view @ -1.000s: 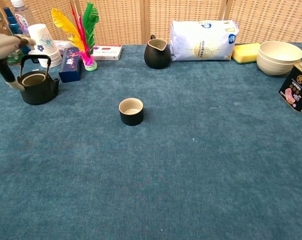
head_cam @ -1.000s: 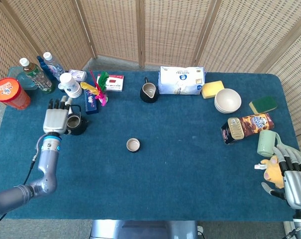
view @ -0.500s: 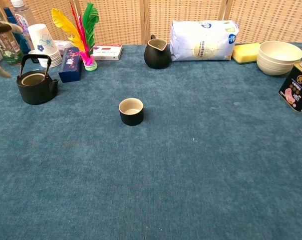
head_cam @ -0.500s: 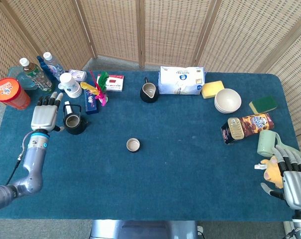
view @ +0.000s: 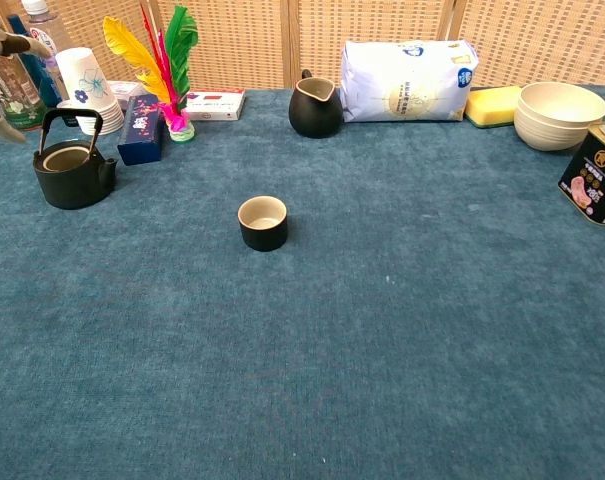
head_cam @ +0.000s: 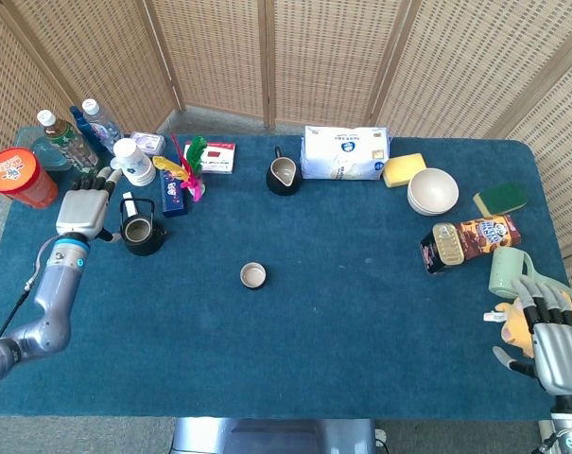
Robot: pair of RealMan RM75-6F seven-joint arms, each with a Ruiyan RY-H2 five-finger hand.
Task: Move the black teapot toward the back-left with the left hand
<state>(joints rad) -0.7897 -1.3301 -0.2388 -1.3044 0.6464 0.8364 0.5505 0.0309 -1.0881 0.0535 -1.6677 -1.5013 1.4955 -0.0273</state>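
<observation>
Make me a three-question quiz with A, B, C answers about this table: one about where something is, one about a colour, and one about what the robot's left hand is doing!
1. Where is the black teapot?
A. Near the table's left side, in front of the paper cups
B. Beside the bowls at the right
C. At the table's middle

2. What colour is the cloth on the table?
A. Red
B. Blue
C. White

3. What is the left hand doing?
A. Lifting the teapot
B. Holding a bottle
C. Holding nothing, beside the teapot

Answers:
1. A, the head view shows it at the left, just in front of the cups.
2. B, blue cloth covers the whole tabletop.
3. C, its fingers are apart and the teapot stands alone on the cloth.
</observation>
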